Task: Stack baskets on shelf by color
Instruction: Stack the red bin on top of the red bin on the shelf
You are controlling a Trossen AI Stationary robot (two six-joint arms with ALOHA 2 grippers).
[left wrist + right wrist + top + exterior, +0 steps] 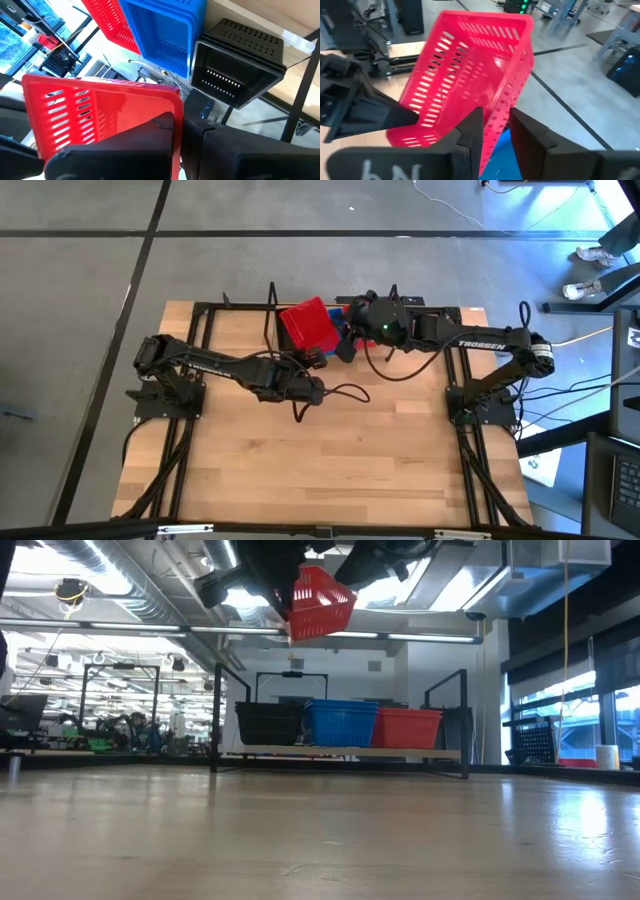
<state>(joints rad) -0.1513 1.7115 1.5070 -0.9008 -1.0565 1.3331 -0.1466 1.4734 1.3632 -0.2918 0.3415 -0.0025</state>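
Red basket [309, 323] held tilted in the air above the shelf [340, 751], over the black, blue and red stacks. Left gripper [318, 360] clamped on one rim; right gripper [345, 345] fingers straddle the opposite wall, partly open.

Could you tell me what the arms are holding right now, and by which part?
The left gripper pinches a red basket by its rim, lifted above the shelf; the right gripper's fingers straddle its opposite wall.
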